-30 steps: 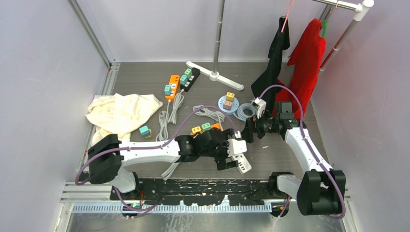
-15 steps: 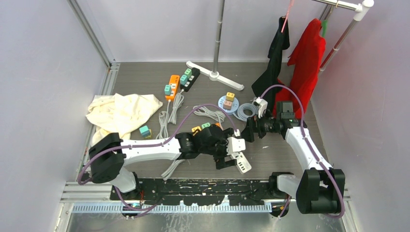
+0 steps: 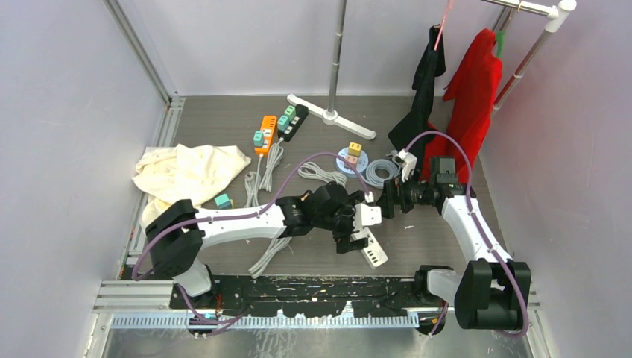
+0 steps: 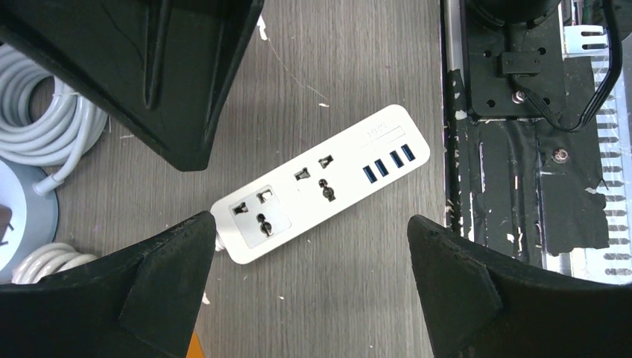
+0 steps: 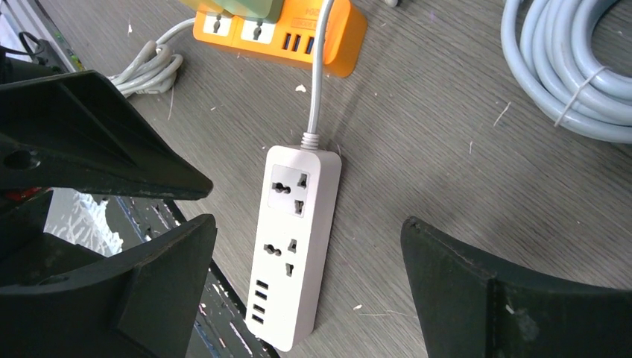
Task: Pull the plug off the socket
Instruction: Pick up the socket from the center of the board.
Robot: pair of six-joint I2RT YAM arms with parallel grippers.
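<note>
Grey surface (image 4: 358,74) bore the white power strip (image 4: 320,183) with bare sockets (image 4: 253,216), likely why left hand (image 4: 311,220) and right hand (image 5: 309,224) hovered spread over it, holding nothing.

The left arm reaches over the grey surface (image 3: 216,119) to the middle. The left end effector (image 3: 350,237) hangs just above one end of a white power strip (image 3: 373,252). That strip lies tilted near the front edge. The right end effector (image 3: 386,203) points in from the right, close by. Farther back lie an orange power strip (image 3: 266,133) with a teal plug (image 3: 258,137) in it and a black power strip (image 3: 299,115) just beside it. A cream cloth (image 3: 190,173) is bunched up on the left. A coiled grey cable (image 3: 378,171) lies just beside a round blue disc (image 3: 340,157) with little blocks on it. A red cloth (image 3: 471,97) and a black cloth (image 3: 426,82) hang at the back right.
</note>
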